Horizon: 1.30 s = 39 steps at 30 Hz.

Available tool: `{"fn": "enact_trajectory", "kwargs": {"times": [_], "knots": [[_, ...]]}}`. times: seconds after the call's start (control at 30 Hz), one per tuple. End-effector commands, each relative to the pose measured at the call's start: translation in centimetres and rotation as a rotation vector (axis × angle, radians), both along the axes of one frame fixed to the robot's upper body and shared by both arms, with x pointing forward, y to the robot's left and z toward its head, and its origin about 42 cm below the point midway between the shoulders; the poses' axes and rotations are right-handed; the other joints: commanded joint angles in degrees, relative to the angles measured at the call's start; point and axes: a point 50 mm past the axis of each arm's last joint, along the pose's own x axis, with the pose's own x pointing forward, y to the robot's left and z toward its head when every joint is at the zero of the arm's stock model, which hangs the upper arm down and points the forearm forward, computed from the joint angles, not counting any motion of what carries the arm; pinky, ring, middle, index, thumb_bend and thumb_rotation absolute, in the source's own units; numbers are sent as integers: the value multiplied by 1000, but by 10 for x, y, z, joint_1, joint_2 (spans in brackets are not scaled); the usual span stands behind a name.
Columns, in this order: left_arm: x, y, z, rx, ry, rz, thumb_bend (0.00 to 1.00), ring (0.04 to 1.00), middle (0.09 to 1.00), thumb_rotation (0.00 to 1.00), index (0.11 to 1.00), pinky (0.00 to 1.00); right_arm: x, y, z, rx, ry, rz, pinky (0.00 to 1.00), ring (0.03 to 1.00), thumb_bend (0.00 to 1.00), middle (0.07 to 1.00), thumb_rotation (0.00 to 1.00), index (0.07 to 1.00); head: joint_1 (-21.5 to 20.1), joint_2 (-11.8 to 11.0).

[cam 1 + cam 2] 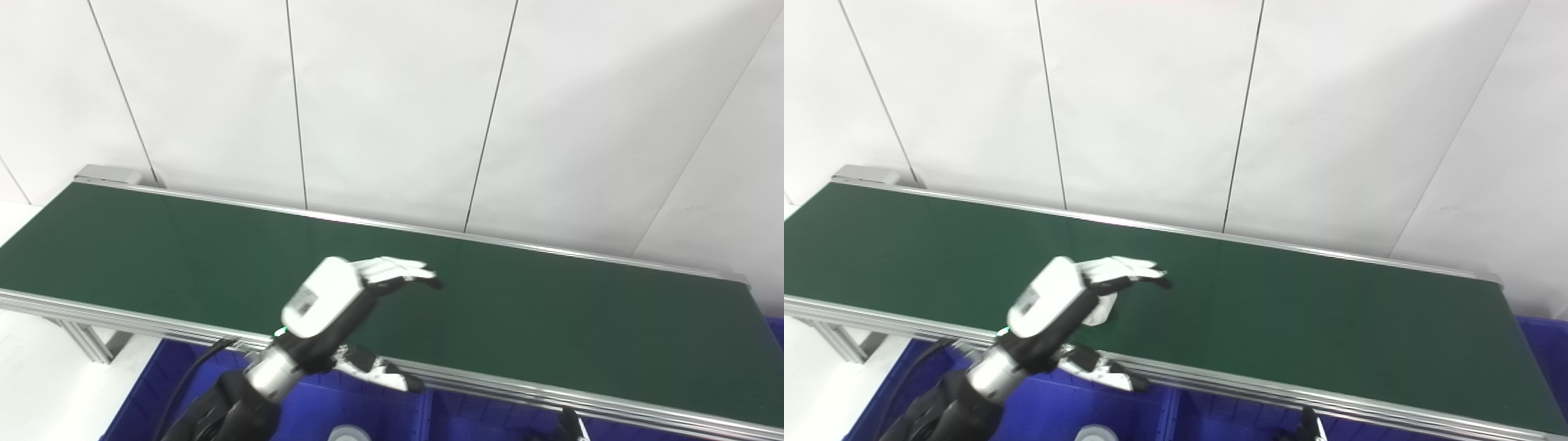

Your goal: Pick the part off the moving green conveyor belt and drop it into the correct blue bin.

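Observation:
The green conveyor belt (551, 318) runs from far left to near right. My left hand (343, 294) hovers over its near middle, open, with the fingers (398, 269) stretched forward and the thumb (380, 370) spread out over the belt's front rail. In the right eye view a small pale patch (1101, 309) shows under the palm; I cannot tell whether it is a part or the hand itself. No other part shows on the belt. Only a dark tip of my right hand (569, 425) peeks in at the bottom edge.
Blue bins (184, 380) stand below the belt's front rail, with a divider (429, 410) between two of them. A white round object (349, 433) lies in the left one. An aluminium frame leg (86, 340) supports the belt at left. White wall panels stand behind.

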Motion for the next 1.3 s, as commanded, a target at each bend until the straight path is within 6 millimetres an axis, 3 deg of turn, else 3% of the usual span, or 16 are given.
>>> {"fn": "enact_trajectory", "kwargs": {"times": [0.0,0.3,0.5,0.67,0.87,1.27], "knots": [[21,5,16,83,-47,2,1000,798,812,209,763,750,9,8,13,14,-91,9,1000,1000,937,1000,1000,1000,-3,2],[95,10,8,271,29,5,1000,820,830,192,788,783,7,22,22,22,-115,30,992,988,896,1000,1000,1000,-21,15],[122,4,-7,251,133,47,1000,818,824,168,790,761,4,28,28,11,-124,37,970,977,896,1000,1000,1000,-28,26],[136,1,-27,242,200,96,1000,810,823,168,795,715,2,30,30,19,-133,41,956,969,887,992,986,1000,-32,29],[139,1,-53,238,287,176,989,814,828,182,812,720,0,34,34,22,-141,47,943,961,888,982,991,1000,-38,37],[142,4,-66,309,425,205,995,843,845,220,850,739,-3,39,42,34,-140,59,949,964,897,981,986,1000,-47,46]]}}
